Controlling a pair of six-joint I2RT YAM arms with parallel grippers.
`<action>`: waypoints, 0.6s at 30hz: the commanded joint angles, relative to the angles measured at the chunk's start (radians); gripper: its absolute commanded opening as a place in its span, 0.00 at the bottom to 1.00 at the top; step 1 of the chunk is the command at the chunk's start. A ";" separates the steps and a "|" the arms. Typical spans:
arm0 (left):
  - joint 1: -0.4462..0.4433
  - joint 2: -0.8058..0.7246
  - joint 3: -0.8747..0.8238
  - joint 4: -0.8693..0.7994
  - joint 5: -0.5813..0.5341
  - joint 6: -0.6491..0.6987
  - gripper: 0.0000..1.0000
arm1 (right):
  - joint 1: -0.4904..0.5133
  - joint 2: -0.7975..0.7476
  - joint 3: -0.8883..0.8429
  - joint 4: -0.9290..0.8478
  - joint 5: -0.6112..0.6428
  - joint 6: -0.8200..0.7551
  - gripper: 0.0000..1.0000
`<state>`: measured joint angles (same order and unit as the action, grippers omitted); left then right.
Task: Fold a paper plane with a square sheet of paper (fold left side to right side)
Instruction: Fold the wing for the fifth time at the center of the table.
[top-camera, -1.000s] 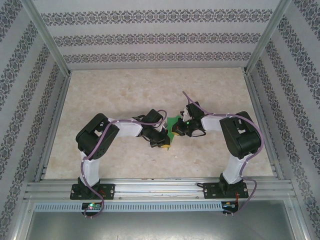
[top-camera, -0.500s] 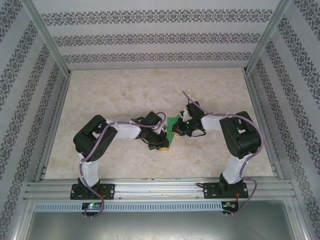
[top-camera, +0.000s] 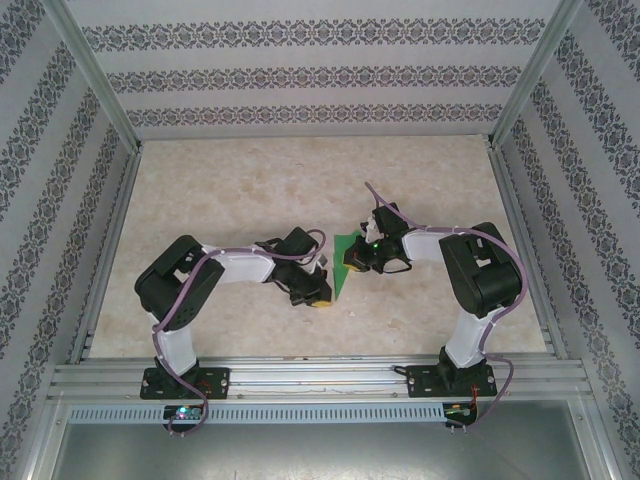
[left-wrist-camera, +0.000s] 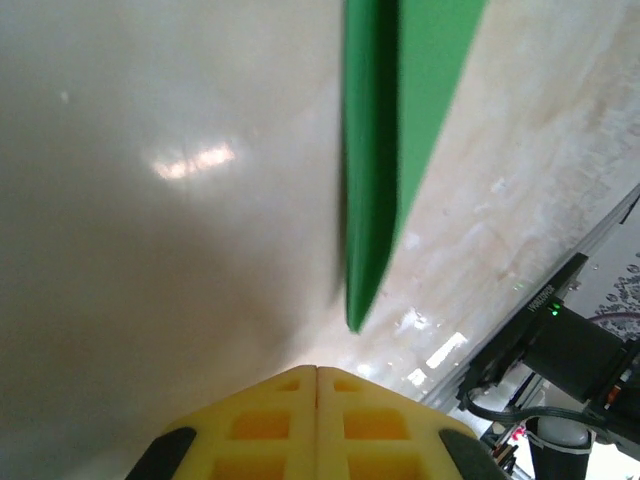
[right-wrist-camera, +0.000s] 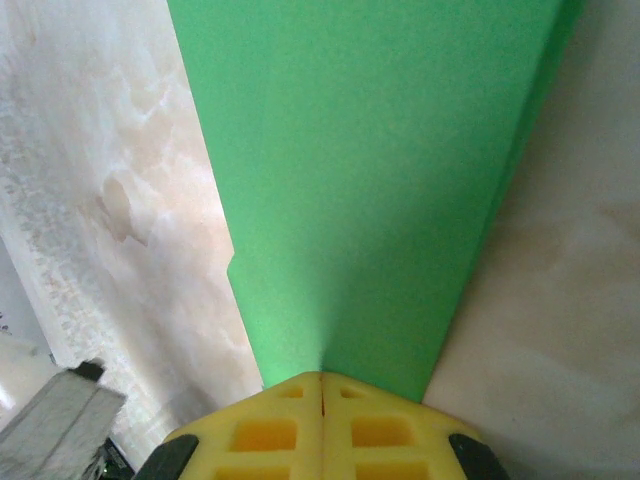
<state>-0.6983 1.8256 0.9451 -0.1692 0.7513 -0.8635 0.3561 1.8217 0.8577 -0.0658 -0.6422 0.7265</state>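
Marbled tabletop (top-camera: 200, 180) inside a wallpapered booth. From above, the green paper (top-camera: 342, 270), already a narrow folded wedge, lies near the table's middle between the two arms. The right gripper (top-camera: 352, 262) sits on its 3 o'clock edge, and the left gripper (top-camera: 323, 297) is at its 7 o'clock.

On the left wrist camera, the left gripper (left-wrist-camera: 317, 385) has its yellow fingers clenched together and empty. The paper's (left-wrist-camera: 375, 150) point ends just short of them at 12 o'clock, so the arm is probably placed to run along a crease.

On the right wrist camera, the right gripper (right-wrist-camera: 321, 385) is likewise clenched, its tips on the paper's (right-wrist-camera: 370, 180) narrow end, which fans out toward 12 o'clock. It looks like a pin to stop sliding, though I cannot tell pressing from pinching.
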 joint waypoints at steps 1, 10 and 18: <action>0.014 -0.067 0.012 -0.011 -0.014 -0.016 0.00 | 0.003 0.070 -0.039 -0.141 0.136 -0.012 0.00; 0.016 0.044 0.141 0.045 0.040 -0.019 0.00 | 0.004 0.067 -0.043 -0.135 0.136 -0.007 0.00; 0.015 0.146 0.207 0.052 0.036 -0.003 0.00 | 0.004 0.066 -0.047 -0.134 0.136 -0.006 0.00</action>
<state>-0.6918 1.9480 1.1297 -0.1291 0.7815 -0.8711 0.3561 1.8217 0.8574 -0.0639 -0.6426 0.7269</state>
